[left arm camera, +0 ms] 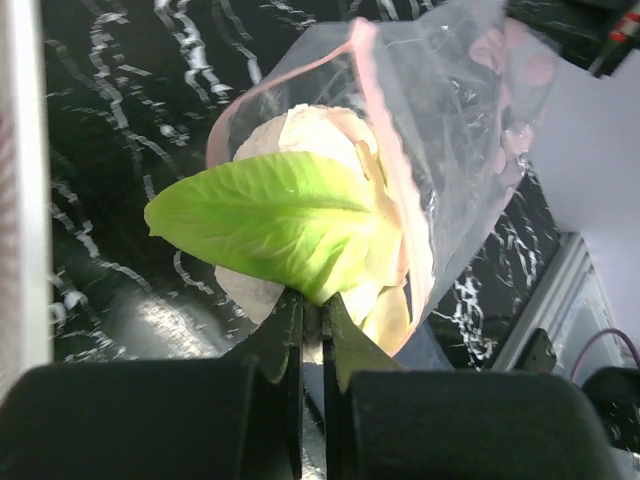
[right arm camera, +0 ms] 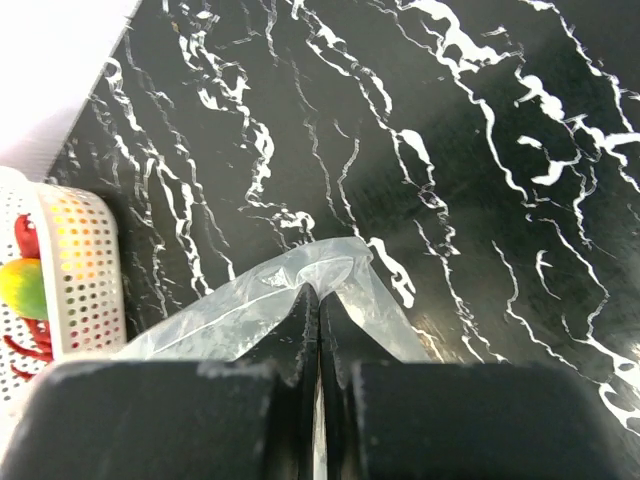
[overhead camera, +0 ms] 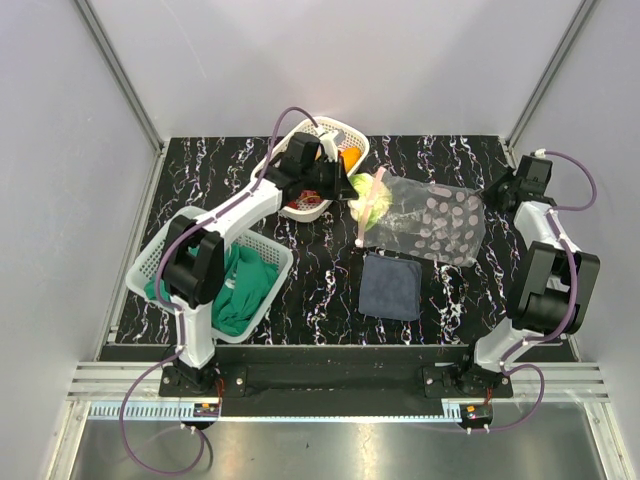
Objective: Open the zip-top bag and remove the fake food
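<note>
While the right gripper [right arm camera: 318, 312] pinches the far corner of the zip-top bag [overhead camera: 440, 222], lying mid-table beside the white basket [overhead camera: 352, 142], the left gripper [left arm camera: 312, 312] nips the lettuce leaf [left arm camera: 265, 225] at its mouth: looks light and floppy, best held by the stem.

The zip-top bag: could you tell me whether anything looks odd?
Nothing spilled or torn. The right hand pinches one end of the clear crinkly zip-top bag; the left hand grips a green plastic leaf poking from its open mouth.
</note>
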